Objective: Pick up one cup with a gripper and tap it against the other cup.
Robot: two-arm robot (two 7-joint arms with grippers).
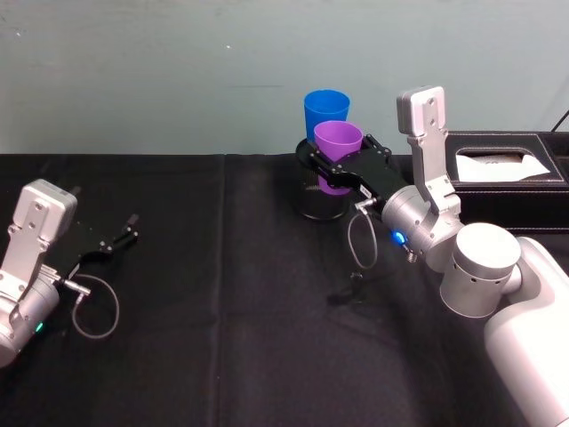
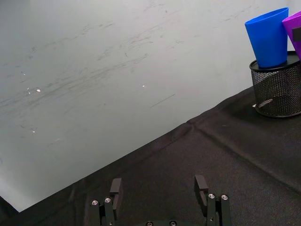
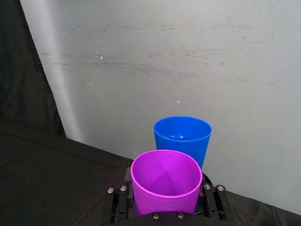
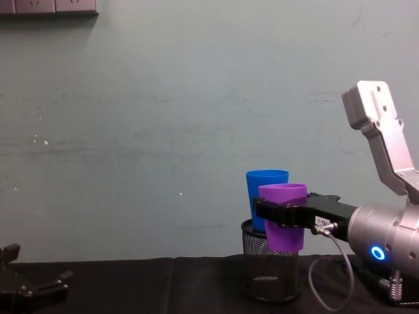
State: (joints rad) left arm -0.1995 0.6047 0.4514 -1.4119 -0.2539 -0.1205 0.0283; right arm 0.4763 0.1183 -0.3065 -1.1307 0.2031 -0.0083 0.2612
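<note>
The purple cup (image 1: 338,140) hangs above the table, upright, with my right gripper (image 1: 336,169) shut on its sides. In the right wrist view the purple cup (image 3: 164,181) sits between the two fingers (image 3: 214,207). Just behind it the blue cup (image 1: 325,108) stands upright in the mouth of a black mesh pen holder (image 1: 318,205). The chest view shows the purple cup (image 4: 283,195) overlapping the blue cup (image 4: 265,183), their rims very close; I cannot tell if they touch. My left gripper (image 1: 124,233) rests open and holds nothing at the far left of the table.
A black cloth (image 1: 222,338) covers the table. A black tissue box (image 1: 502,169) stands at the back right, behind my right arm. A pale wall (image 4: 163,131) rises right behind the pen holder (image 4: 268,275). A loose cable loop (image 1: 360,240) hangs under my right wrist.
</note>
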